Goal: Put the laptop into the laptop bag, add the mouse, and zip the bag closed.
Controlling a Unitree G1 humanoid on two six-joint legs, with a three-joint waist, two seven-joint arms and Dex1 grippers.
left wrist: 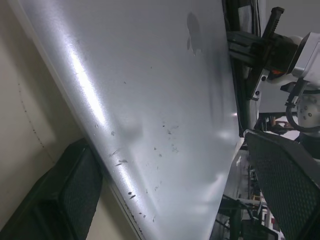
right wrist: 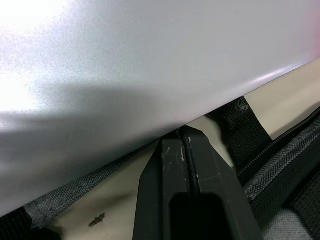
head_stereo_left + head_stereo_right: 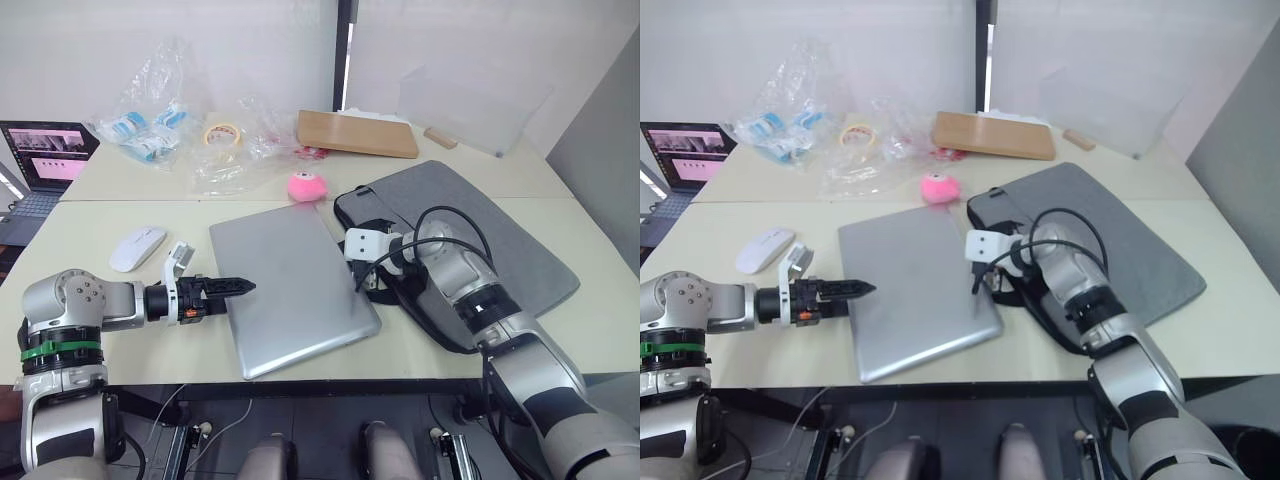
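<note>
The laptop [image 3: 292, 285] lies flat on the counter [image 3: 90, 290] between mouse [image 3: 137, 247] and laptop bag [image 3: 490, 240]. The right wrist view shows the right pincer [image 2: 185, 137] closed at its edge; the left pincer [image 3: 243, 286] straddles the opposite edge, spread.

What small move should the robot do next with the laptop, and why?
Probably lift the laptop by its edges: it lies flat on the table, outside the laptop bag. The left gripper, open, straddles its left edge, and the right gripper, shut, touches its right edge beside the bag's opening.
</note>
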